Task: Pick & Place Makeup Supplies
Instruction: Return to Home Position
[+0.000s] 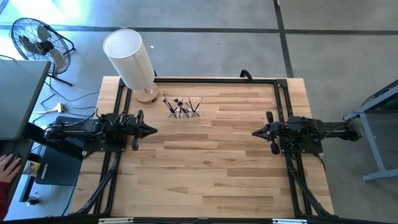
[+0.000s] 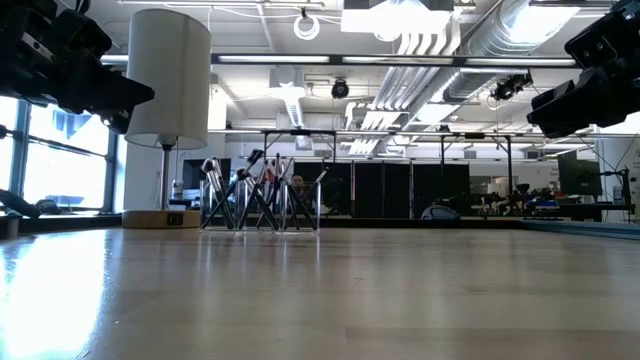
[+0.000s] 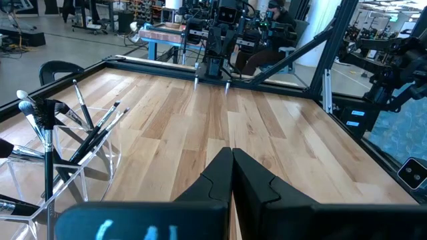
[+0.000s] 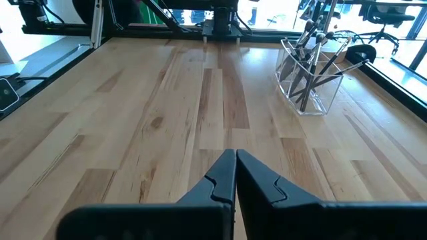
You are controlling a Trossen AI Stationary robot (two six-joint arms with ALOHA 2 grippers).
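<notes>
Both level, closed, pointing inward: left gripper [image 1: 153,130], right gripper [image 1: 254,132].

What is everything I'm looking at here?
Table: one, light wood, black frame.
Holder: one, clear, table's far middle.
Makeup brushes: roughly ten, dark or pale handles, in the holder.
Cylinder: one, white, on a wooden base, table's far left corner.
Fan: one, black, floor beyond that corner.
Person's hand: one, off the table's left side.
Left tool: one, dark, shut, over the table's left side.
Right tool: one, dark, shut, over the right side.
</notes>
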